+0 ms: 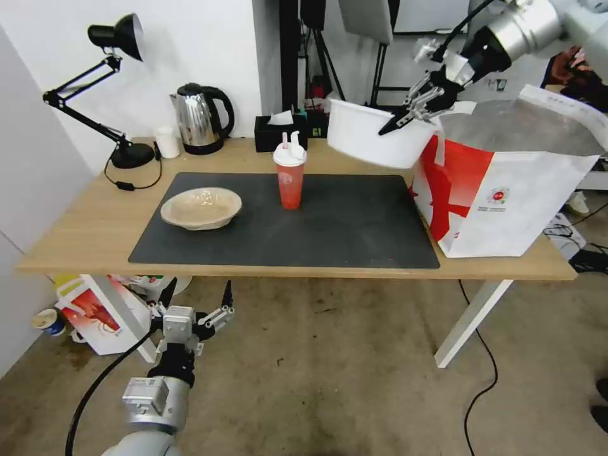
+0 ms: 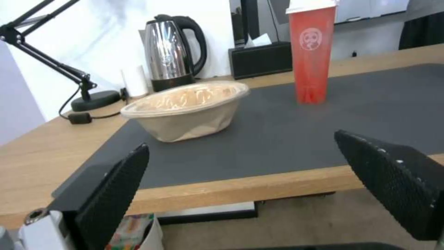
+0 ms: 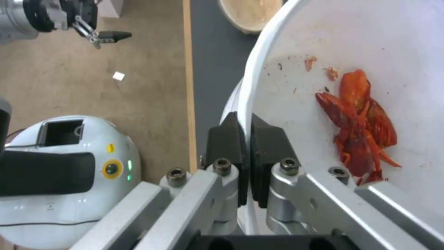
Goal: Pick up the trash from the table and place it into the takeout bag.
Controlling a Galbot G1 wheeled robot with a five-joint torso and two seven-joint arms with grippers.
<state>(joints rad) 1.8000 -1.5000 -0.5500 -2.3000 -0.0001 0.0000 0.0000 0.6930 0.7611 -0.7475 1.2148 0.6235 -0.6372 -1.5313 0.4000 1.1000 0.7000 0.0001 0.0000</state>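
Deep white round bowl (image 1: pixel 373 134) with red crayfish shells (image 3: pixel 360 125) hangs tilted beside the red-banded white takeout bag (image 1: pixel 500 190).
Right gripper (image 1: pixel 405 117) pinches its rim above the light-wood table (image 1: pixel 82 234); left gripper (image 1: pixel 197 296) waits below the table edge, jaws spread.

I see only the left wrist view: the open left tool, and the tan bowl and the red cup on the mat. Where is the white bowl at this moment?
Observer: The right tool holds the white bowl in the air beside the takeout bag, not yet in it.
Operator: How does it grip the bowl?
Observer: Its fingers are shut on the rim, one inside and one outside.
Operator: Is the bowl empty?
Observer: No, red crayfish shells lie inside it.
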